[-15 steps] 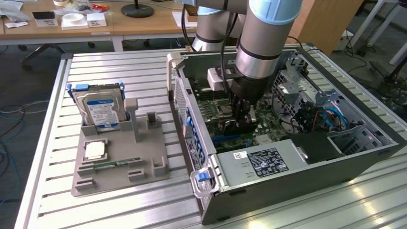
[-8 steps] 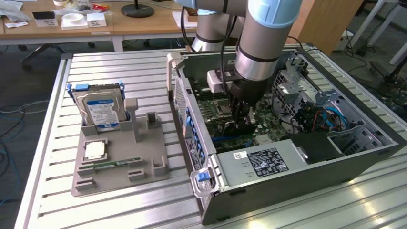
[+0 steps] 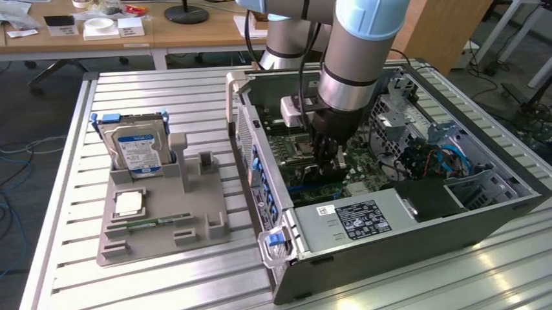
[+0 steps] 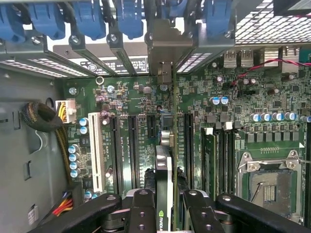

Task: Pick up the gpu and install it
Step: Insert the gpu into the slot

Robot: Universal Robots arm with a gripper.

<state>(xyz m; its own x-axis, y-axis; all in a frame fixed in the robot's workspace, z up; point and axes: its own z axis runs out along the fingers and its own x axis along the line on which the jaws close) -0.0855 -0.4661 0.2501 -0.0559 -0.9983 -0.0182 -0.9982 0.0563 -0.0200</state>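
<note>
Half the job looks done: jaws pinch the gpu (image 4: 164, 187) over the motherboard (image 4: 277, 111) slots, seemingly not yet seated

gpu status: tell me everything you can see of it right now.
The gpu is a thin dark card seen edge-on, with a small logo on its edge and a silver-beige metal end bracket up at the case's rear slot row. It stands on edge over the green motherboard, lined up along the expansion slots. The black claw clamps it, one finger on each face. Whether its lower edge is seated in a slot cannot be told.
</note>
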